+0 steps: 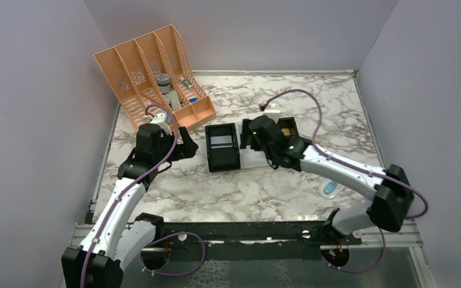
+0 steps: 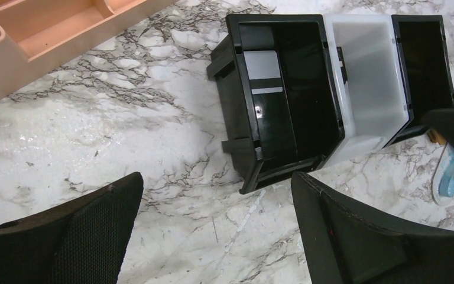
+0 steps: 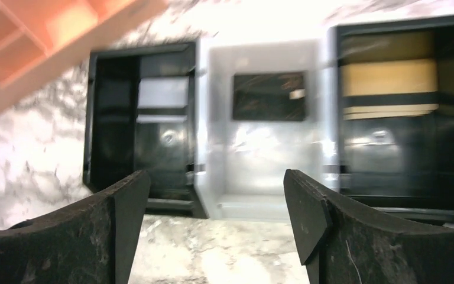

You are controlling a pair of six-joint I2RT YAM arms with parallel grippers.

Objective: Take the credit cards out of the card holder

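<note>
The mustard-tan credit card lies in the right black bin (image 3: 449,118), also visible from above as a tan patch (image 1: 286,129). A pale grey-blue credit card (image 3: 162,93) lies flat in the left black bin (image 2: 236,100); the left wrist view shows the same card (image 2: 262,65). A dark flat rectangle (image 3: 269,96) rests in the white bin (image 3: 213,118) between them. My right gripper (image 3: 216,183) hovers over the white bin, open, nothing between its fingers. My left gripper (image 2: 217,180) is open over bare marble, left of the left black bin.
An orange divided organizer (image 1: 153,72) with small items stands at the back left. A clear-blue packet (image 1: 330,189) lies on the marble near the right arm. Grey walls close in the table on three sides.
</note>
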